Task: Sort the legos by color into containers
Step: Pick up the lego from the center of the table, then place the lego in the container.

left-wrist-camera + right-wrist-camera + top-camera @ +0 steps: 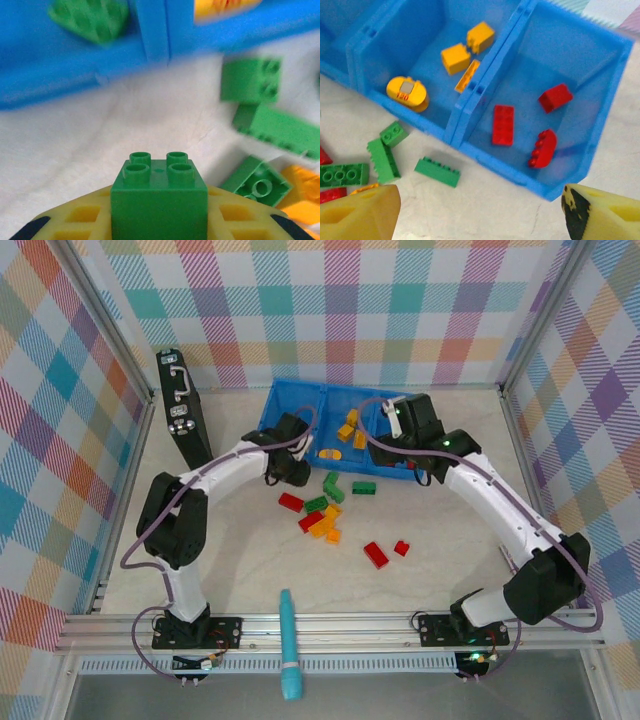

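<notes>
Between the left gripper's [287,470] yellow pads [95,205], near the blue tray [75,70], a green brick [159,197] is seemingly clamped by its flat sides. Light, rigid and slick, it is best pinched squarely. The wrist is pitched low over the table [100,130]. The right gripper [480,212] is held agape above the red compartment [575,65].

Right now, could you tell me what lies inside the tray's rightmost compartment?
Three red legos lie apart on the floor of the rightmost compartment; nothing else shows there. From overhead, the right arm covers most of it.
</notes>
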{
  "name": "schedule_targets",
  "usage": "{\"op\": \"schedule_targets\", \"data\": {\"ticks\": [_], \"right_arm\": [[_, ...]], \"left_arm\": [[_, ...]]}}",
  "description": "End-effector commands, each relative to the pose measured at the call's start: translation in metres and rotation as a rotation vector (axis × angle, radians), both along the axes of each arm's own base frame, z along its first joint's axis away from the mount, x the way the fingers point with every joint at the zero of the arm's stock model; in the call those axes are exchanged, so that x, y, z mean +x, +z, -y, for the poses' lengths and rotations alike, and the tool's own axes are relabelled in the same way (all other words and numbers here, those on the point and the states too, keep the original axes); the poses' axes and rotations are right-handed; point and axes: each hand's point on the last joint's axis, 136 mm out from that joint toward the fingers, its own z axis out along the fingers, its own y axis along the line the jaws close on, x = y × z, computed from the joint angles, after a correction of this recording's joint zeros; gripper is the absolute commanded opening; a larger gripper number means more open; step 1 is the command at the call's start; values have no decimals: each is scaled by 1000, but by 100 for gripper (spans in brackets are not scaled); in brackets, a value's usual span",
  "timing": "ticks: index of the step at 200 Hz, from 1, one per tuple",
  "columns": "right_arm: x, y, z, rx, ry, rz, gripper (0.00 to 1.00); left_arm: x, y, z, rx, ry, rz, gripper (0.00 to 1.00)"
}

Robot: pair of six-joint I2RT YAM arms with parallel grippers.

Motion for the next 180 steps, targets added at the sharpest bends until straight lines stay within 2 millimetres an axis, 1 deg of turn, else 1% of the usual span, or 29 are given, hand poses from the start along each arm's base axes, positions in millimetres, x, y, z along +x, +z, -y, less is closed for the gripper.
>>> {"op": "schedule_targets", "data": {"ticks": [1,13,38,60,81,116,134,150,180], "right_arm": [[-8,-17,-18,107,33,-78,83],[-10,-26,-26,130,61,-98,83],[-8,-43,-35,132,79,-142,82],[-9,-53,-41,122,88,-166,82],[-12,-58,-42,123,82,-184,82],[-18,-63,-40,88,74,-209,82],[-20,-64,-37,46,65,-211,82],[-22,-64,-35,43,59,-209,82],[-25,-63,-31,34,50,-208,82]], "left_arm": [[23,53,-3,-13,33,127,31],[42,68,-4,-27,57,189,31],[85,87,-10,-79,138,271,30],[117,85,-18,-77,190,296,30],[138,77,-24,-87,224,305,30],[160,57,-31,-69,271,290,30],[166,46,-34,-58,292,270,30],[171,37,-37,-49,307,259,30],[178,28,-39,-60,331,251,31]]}}
